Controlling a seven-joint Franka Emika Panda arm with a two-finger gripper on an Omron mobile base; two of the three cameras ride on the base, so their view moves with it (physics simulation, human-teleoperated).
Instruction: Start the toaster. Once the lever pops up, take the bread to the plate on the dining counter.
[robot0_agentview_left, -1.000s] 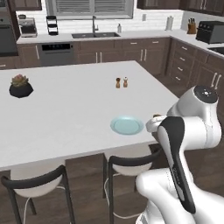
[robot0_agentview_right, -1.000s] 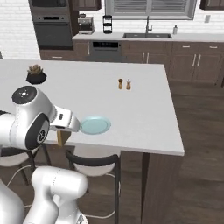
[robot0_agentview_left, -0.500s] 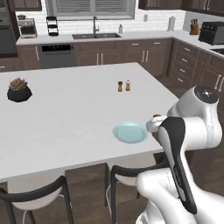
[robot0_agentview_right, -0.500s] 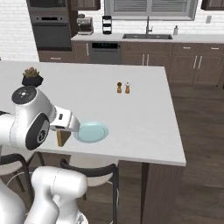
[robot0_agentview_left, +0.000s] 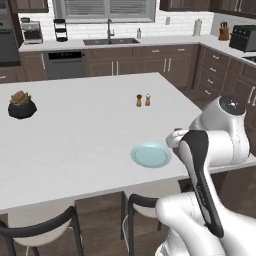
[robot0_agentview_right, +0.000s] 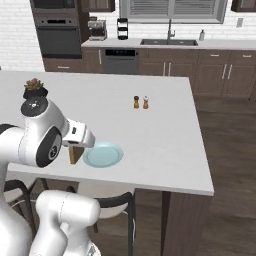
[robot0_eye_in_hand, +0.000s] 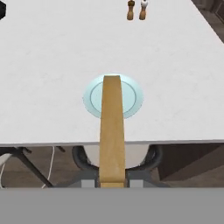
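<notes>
— Gripper (robot0_eye_in_hand: 112, 181) state? How is it seen?
— It is seen clamped shut on the golden-brown slice of toast (robot0_eye_in_hand: 112, 131), which is held on edge between the fingertips. From the right base view the slice (robot0_agentview_right: 75, 154) is seen under the hand, at the near edge of the large white island countertop (robot0_agentview_right: 160, 135).

— Where is the toast placed relative to the plate?
— It is held just beside the round pale blue plate (robot0_agentview_right: 103, 154), on the robot's side. The plate (robot0_agentview_left: 150, 155) lies flat near the counter's near edge.

— What else is found on the counter?
— Two small shakers (robot0_agentview_left: 143, 100), one brown and one white, are stood well beyond the plate. A dark potted succulent (robot0_agentview_left: 21, 104) is set far to the left.
</notes>
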